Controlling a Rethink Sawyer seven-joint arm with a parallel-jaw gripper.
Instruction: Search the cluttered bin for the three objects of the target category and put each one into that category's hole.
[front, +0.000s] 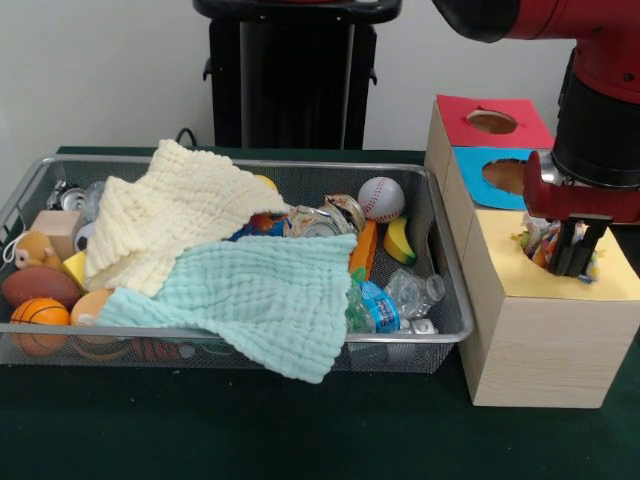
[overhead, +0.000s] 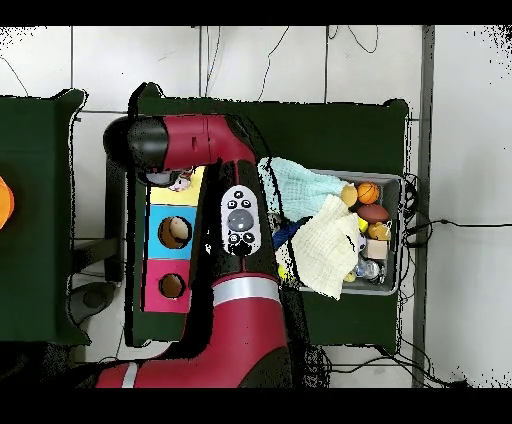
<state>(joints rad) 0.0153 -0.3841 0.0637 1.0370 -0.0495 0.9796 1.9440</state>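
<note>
My gripper (front: 572, 262) stands over the hole in the yellow-faced wood box (front: 545, 330) at the right, its dark fingers close together and dipped into the hole. A dotted white fabric piece (front: 538, 240) is bunched around the fingers at the hole's edge and seems pinched between them. In the overhead view the arm hides the gripper, and only a bit of the fabric (overhead: 181, 183) shows on the yellow face (overhead: 190, 192). The wire-mesh bin (front: 300, 164) lies left of the boxes. No other dotted piece shows in it.
A cream waffle cloth (front: 170, 215) and a mint-green waffle cloth (front: 260, 290) cover most of the bin. Around them lie balls, a baseball (front: 381, 197), cans and a crushed bottle (front: 395, 300). The blue-faced box (front: 500, 170) and red-faced box (front: 490, 120) stand behind the yellow one.
</note>
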